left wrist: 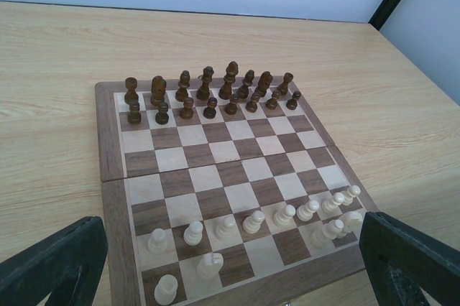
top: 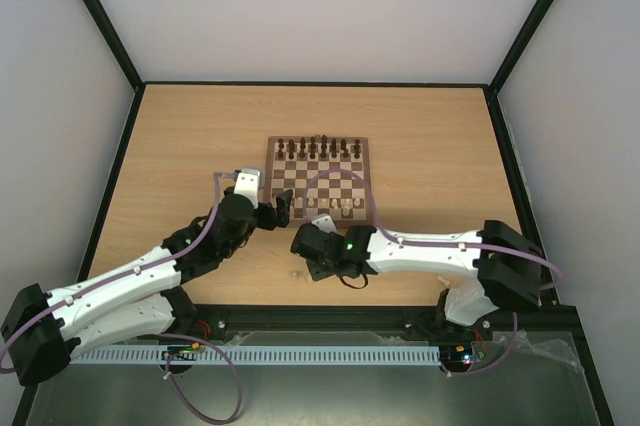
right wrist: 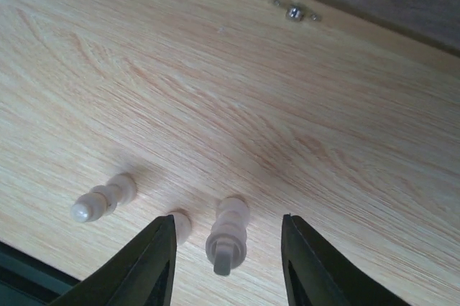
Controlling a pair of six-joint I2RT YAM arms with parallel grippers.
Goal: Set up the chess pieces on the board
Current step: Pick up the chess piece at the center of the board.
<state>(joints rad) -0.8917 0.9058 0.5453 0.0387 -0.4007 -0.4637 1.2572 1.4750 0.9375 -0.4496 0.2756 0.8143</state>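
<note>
The board (top: 318, 178) lies mid-table, with dark pieces along its far edge and pale chess pieces (top: 335, 206) on its near rows. In the left wrist view the board (left wrist: 108, 141) carries a row of pale pawns (left wrist: 253, 220) and a few pale back-row pieces (left wrist: 209, 265). My left gripper (top: 283, 208) is open and empty at the board's near left edge. My right gripper (right wrist: 227, 220) is open, its fingers (right wrist: 154, 263) either side of an upright pale cross-topped piece (right wrist: 228, 238) on the table, not touching it. A second pale piece (right wrist: 181, 225) is half hidden by the left finger. A third (right wrist: 104, 198) stands upright.
The board's near edge with a metal clasp (right wrist: 295, 11) runs across the top of the right wrist view. The loose pale pieces (top: 296, 273) sit near the table's front edge, just in front of the arm bases. Dark pieces (left wrist: 208, 94) fill the board's far two rows.
</note>
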